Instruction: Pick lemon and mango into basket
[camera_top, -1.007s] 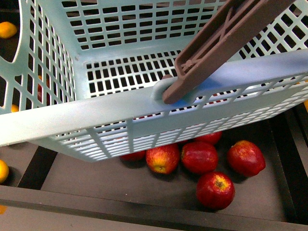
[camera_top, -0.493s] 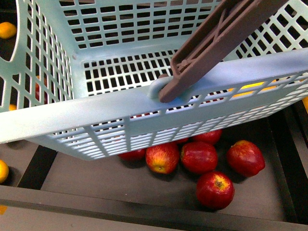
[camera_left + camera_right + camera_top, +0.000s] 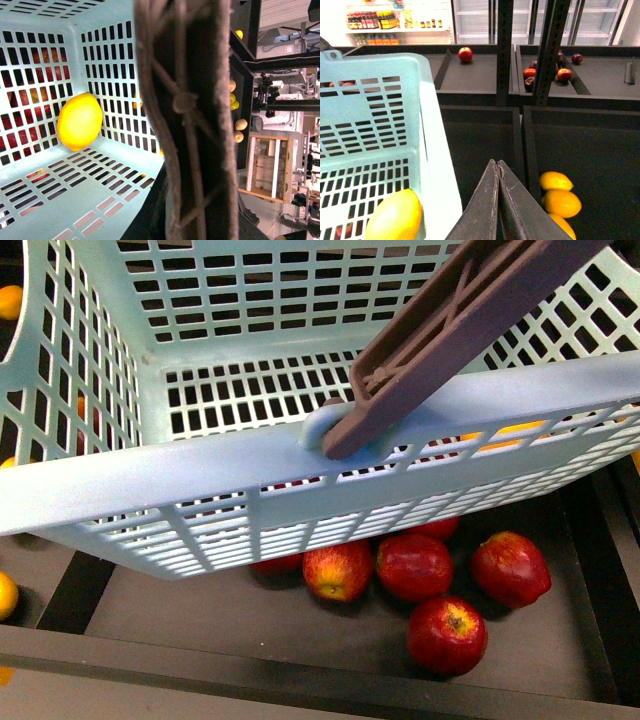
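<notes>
Basket (image 3: 200, 475) fills most of front view, tilted, near rim running across the frame w/ its right end higher. Brown handle (image 3: 440, 330) pivots on that rim & slants up to top right. Below it is a dark bin (image 3: 200, 625) w/ red apples (image 3: 415, 565): four in plain sight, two more partly under the basket. A small yellow fruit (image 3: 5, 595) sits at far left edge, outside the apple bin. Lemon (image 3: 80, 121) is inside the basket: left wrist view shows it resting where two slotted panels meet, not far from a corner. Right wrist view catches it at the frame edge, just inside the basket wall. Left wrist view is approx half blocked by the handle, v. close to the lens, so for the left jaws can't tell if clenched or released. Right jaws are clenched, tips touching, nothing between them. They hang outside the basket, just beside its wall, over a dark bin. In the next bin, on the side away from the basket, three yellow-orange ovals (image 3: 561, 202) are bunched together & touching. Can't tell which of them, if any, is the mango. Further back are more bins w/ far apples (image 3: 465, 54), one alone & several clustered by a post.
</notes>
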Available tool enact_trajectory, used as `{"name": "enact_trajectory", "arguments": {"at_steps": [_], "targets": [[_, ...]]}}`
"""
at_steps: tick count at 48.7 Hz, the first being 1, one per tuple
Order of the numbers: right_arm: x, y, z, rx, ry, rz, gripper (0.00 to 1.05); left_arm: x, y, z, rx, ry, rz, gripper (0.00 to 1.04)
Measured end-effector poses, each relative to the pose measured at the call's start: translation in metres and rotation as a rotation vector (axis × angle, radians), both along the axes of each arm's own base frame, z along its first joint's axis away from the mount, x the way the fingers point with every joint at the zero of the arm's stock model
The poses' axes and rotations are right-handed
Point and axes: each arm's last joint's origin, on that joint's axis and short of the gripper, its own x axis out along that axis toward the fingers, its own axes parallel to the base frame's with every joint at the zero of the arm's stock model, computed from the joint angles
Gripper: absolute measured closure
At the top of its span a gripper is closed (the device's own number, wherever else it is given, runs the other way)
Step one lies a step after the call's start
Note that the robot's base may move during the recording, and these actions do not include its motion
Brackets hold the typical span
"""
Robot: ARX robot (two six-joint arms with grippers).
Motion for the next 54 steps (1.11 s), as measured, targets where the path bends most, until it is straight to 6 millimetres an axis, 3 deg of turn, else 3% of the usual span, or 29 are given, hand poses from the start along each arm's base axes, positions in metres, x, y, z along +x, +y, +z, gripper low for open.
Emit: {"name": "enact_trajectory", "arguments": {"at_steps": [24, 36, 46, 52, 54], "targets": [[-0.030, 0.000, -0.024, 0.000, -0.002, 0.000, 1.03, 0.000, 0.000, 0.000, -0.001, 0.000, -0.001, 0.99], [-0.032, 0.000, -0.024, -0.002, -0.010, 0.000, 0.55, 0.000, 0.000, 0.000, -0.001, 0.000, -0.002, 0.99], [-0.032, 0.000, -0.024, -0.002, -0.010, 0.000, 0.29, 0.000, 0.000, 0.000, -0.001, 0.001, -0.002, 0.99], [-0.032, 0.000, -0.024, -0.001, -0.011, -0.004, 0.07, -0.001, -0.001, 0.000, -0.001, 0.000, -0.005, 0.99], [-0.032, 0.000, -0.024, -0.001, -0.011, -0.005, 0.08, -0.002, -0.002, 0.000, -0.001, 0.000, -0.011, 0.99]]}}
